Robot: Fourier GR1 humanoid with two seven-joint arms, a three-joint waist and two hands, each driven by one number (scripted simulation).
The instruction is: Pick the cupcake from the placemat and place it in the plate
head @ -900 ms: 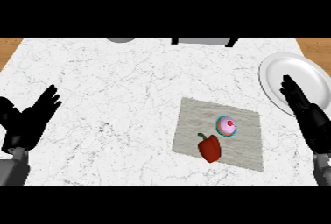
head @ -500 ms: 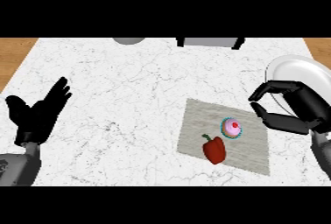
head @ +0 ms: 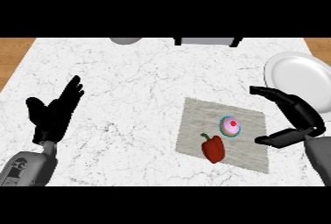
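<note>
The counter (head: 142,87) is white marble with thin grey veining and fills nearly the whole head view; strips of wooden floor (head: 13,46) show past its far corners, on the left and on the right. At the far edge sit a grey rounded object (head: 126,40), only partly in view, and a dark-framed grey thing (head: 207,41) whose nature cannot be told. A grey, stone-patterned placemat (head: 249,155) lies right of centre, turned slightly so its corners point askew to the counter's edges. On it stands the cupcake (head: 230,126), upright, seen from almost straight above: a round of pink frosting with a red dot on top and a teal wrapper showing as a rim (being round from here, it has no long axis to speak of). Just beside it, toward the near left, a red bell pepper (head: 213,148) lies with its green stem pointing to the far left, its length running along that same diagonal. The white plate (head: 301,74) rests at the far right, off the placemat and partly cut by the view's edge. The right hand (head: 298,117) hangs at the placemat's right edge, near the cupcake but apart from it, fingers and thumb curved wide apart like a claw around nothing. The left hand (head: 55,114) rests at the left, fingers straight and spread, pointing away.
</note>
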